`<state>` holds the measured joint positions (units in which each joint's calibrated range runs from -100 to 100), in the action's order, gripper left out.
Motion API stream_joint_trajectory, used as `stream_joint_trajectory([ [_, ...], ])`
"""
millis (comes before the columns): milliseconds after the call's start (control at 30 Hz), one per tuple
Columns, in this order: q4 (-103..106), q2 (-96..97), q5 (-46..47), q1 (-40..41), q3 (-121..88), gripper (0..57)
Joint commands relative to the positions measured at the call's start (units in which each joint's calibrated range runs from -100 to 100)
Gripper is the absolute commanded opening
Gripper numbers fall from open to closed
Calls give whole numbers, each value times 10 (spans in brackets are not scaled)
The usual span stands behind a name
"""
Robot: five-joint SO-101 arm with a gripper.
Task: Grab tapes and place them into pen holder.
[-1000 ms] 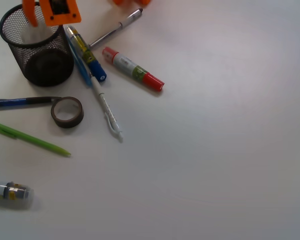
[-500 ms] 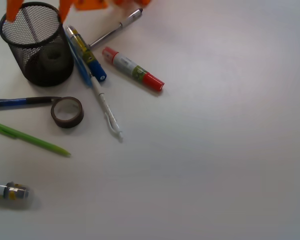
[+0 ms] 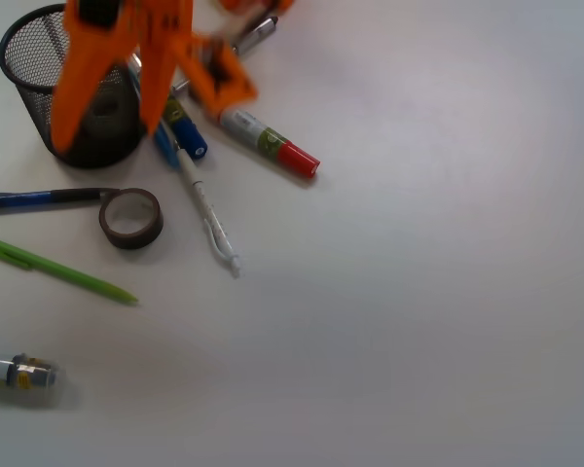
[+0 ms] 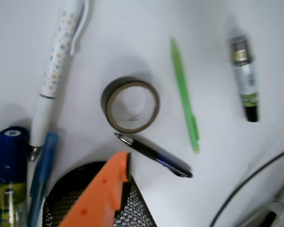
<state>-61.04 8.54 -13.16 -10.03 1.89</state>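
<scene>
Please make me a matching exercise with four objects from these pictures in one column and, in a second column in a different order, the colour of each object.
Objects:
1. tape roll on the table
2. pen holder
3. mechanical pencil
4. gripper

Colours:
A. orange
B. dark brown with a pale inside
C. black mesh
D. light green

Right pairs: 1-B, 2-C, 3-D, 4-A

Brown tape point(image 3: 131, 218), black mesh holder point(image 3: 39, 58)
</scene>
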Motion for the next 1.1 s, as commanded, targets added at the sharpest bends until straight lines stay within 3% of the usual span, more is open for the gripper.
stream_joint_trajectory([
  [0,-38,77,1,-3,113,366],
  [633,-288,474,-48,12,620,365],
  [1067,-384,531,-78,4,742,365],
])
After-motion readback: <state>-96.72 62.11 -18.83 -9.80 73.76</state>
